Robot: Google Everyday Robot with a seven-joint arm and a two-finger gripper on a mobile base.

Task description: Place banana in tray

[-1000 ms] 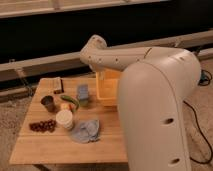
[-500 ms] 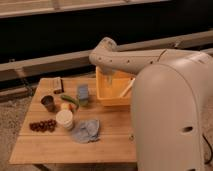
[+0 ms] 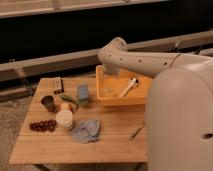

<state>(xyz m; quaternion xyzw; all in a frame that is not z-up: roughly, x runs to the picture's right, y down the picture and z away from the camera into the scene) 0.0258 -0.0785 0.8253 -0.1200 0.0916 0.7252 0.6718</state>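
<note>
The banana is small and pale yellow. It lies on the wooden table between the dark green vegetable and the white cup. The orange-yellow tray stands at the back middle of the table, with a long cream spoon-like utensil inside. My arm reaches in from the right and bends down at its elbow. The gripper hangs over the tray's back-left corner, well to the right of the banana and apart from it.
A dark metal cup, a blue-grey can and a dark block stand at the left. Dark red grapes and a blue cloth lie near the front. A small utensil lies by my body.
My arm has swung to the right, from above the tray's left edge toward its back-left corner. More of the tray now shows. The objects on the table have not moved.
</note>
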